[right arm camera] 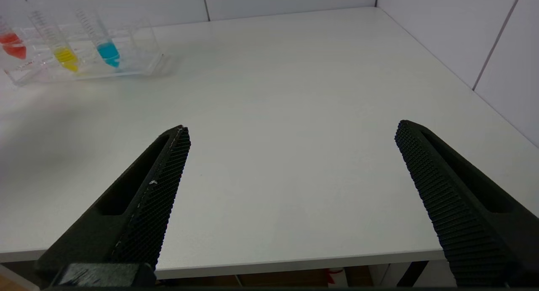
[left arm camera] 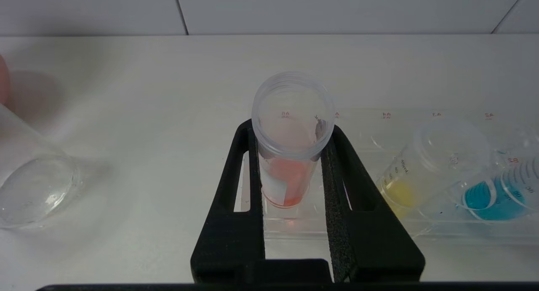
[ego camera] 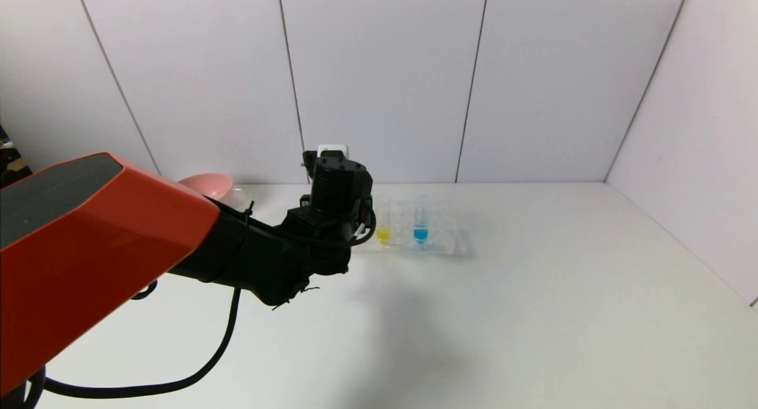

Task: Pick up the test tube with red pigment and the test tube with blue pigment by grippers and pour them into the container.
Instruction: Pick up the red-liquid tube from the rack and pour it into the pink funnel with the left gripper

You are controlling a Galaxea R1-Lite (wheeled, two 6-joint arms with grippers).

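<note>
The left end effector (left arm camera: 292,164) is clamping the red tube (left arm camera: 290,156) between its two black fingers, gripping the clear wall just under the open rim, with the tube's foot sitting in the clear rack (left arm camera: 421,232) on the desk (left arm camera: 126,93). The yellow tube (left arm camera: 404,190) is standing just beside the end effector on one side, and the blue tube (left arm camera: 492,194) is sitting beyond it in the same rack. On the other side, the glass beaker (left arm camera: 33,190) is waiting well apart from the fingers, with the pink bowl (ego camera: 207,184) behind it.

The main risk is coming from the rack. If the arm is pulling the tube out at a slant rather than straight up, the foot is likely catching the slot, dragging or tipping the rack and shaking the two neighbours. The grip is also sitting high on a smooth round wall, so the tube may be swinging or sliding between the fingers once lifted. Its mouth is open, so any early tilt on the way to the beaker is risking red drops on the desk. Whether the tube's foot is resting on the rack floor is hard to judge through the clear plastic.

The right end effector (right arm camera: 290,177) is hanging wide and empty near the desk edge, well apart from the rack.
</note>
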